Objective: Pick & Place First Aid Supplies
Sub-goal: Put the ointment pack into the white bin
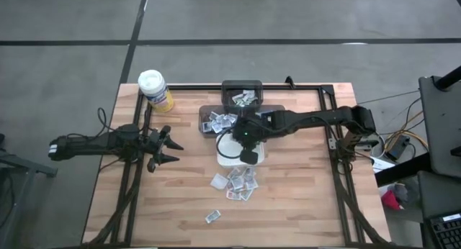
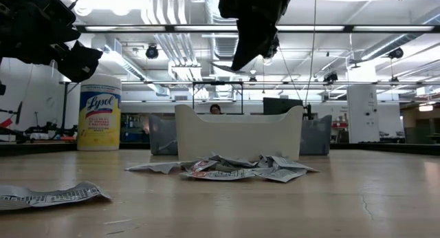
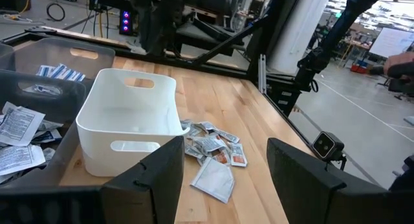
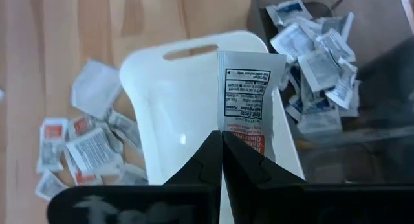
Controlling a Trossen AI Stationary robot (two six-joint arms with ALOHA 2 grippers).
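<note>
Jaws of our right gripper (image 4: 222,143) are clamped on one first aid packet (image 4: 249,98), held above the white dish (image 4: 187,101) at the middle of the table (image 1: 288,198). Our left gripper (image 1: 169,148) waits with jaws spread wide and empty near the yellow canister (image 1: 155,89). More packets lie in a loose pile (image 1: 240,183) beside the dish and in the dark bins (image 1: 242,98) behind it.
</note>
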